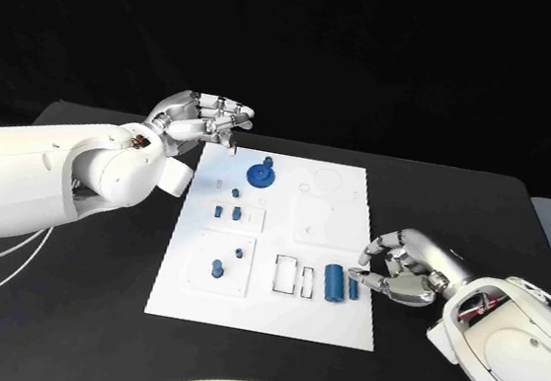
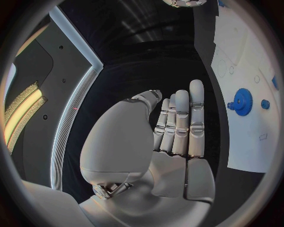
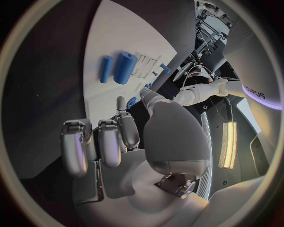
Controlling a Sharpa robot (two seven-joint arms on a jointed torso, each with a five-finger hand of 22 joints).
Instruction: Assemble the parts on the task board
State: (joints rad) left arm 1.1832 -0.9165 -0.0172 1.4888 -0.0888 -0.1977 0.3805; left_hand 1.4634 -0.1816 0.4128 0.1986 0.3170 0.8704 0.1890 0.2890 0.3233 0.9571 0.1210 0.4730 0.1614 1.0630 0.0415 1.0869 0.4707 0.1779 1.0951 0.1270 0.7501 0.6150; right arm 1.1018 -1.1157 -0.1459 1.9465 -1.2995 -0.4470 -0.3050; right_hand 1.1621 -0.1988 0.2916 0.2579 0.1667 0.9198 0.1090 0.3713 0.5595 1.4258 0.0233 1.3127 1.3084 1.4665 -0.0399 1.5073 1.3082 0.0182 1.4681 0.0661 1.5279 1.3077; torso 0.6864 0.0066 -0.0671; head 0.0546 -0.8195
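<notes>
Blue cylinder (image 1: 334, 282) lies just beside right hand (image 1: 393, 267).

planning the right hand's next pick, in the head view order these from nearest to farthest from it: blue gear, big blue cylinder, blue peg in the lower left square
From the right hand:
1. Big blue cylinder, just beside the hand at the task board's right edge.
2. Blue peg, in the lower left square across the board.
3. Blue gear, at the board's far end, near the left hand.

A robotics lab or test cell: a black table (image 1: 450, 271) against a black backdrop carries a white task board (image 1: 324, 324) with small blue parts (image 1: 261, 174) set out for trials. Dark wall panels (image 2: 53, 85) with lit strips (image 3: 226, 144) surround the rig
</notes>
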